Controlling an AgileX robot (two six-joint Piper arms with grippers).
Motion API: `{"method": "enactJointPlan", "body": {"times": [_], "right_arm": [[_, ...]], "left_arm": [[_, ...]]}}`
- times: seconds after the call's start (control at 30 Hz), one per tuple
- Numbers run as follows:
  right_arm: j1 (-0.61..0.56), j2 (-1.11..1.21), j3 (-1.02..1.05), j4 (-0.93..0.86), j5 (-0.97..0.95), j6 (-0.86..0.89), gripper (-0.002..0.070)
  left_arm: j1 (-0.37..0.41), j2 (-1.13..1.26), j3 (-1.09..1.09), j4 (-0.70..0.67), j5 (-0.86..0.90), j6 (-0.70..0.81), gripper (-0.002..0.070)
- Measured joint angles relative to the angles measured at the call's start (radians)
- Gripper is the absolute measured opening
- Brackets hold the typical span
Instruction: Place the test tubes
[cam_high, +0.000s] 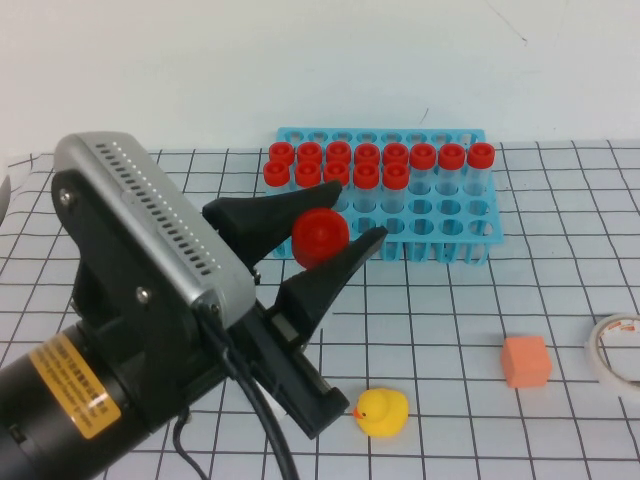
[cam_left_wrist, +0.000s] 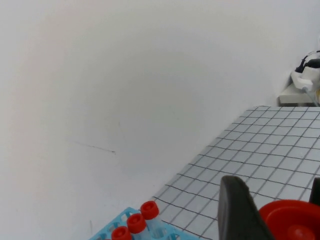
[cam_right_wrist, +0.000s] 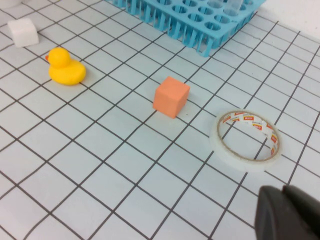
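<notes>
Left end effector (cam_high: 335, 222) sits mid-frame in the high view, jaws partway closed and clamped on a red-capped test tube (cam_high: 320, 237) (only the cap shows), overlapping the blue rack (cam_high: 440, 245) at upper centre. Right end effector (cam_right_wrist: 287, 215) is fully closed and empty, near the tape roll (cam_right_wrist: 246, 140).

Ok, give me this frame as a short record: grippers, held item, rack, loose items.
left gripper: raised before the rack, fingers shut on red-capped test tube
right gripper: over the table near tape roll, fingers shut
rack: blue, red-capped tubes in its far rows
loose items: yellow duck, orange cube, tape roll
</notes>
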Motion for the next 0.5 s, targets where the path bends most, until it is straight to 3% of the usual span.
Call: {"method": "enactJointPlan", "body": {"times": [0.3,0.5], "right_arm": [[-0.001,0.0,0.001,0.0,0.0,0.002,-0.0001],[-0.001,0.0,0.001,0.0,0.0,0.002,-0.0001]], "left_arm": [[0.0,0.069,-0.002,-0.143,-0.14,0.152,0.0251],[0.02,0.147,-0.002,-0.138,-0.16,0.114,0.0251]]}}
